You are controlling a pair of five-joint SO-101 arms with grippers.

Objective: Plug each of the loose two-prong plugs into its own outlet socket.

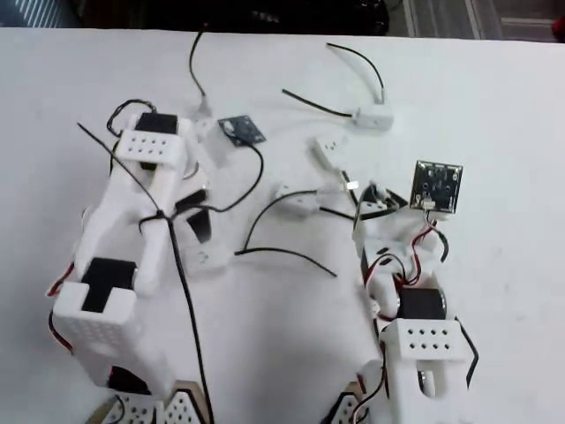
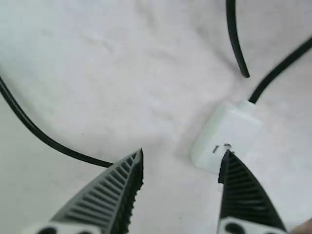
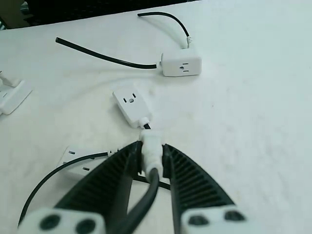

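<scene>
Right pincer (image 3: 151,146) is being held clamped on a white two-prong plug (image 3: 150,141), just beside a white rectangular outlet socket (image 3: 130,104) near the middle of the white table surface (image 1: 494,106). Left pincer (image 2: 183,153) is being held apart beside a white plastic block (image 2: 226,130).

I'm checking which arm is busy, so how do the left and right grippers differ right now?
The left gripper has its fingers spread; the right gripper has them shut. The left holds nothing, with one fingertip at the edge of a white block; the right clamps a white plug. Both have black ribbed fingers and sit low over the table.
</scene>
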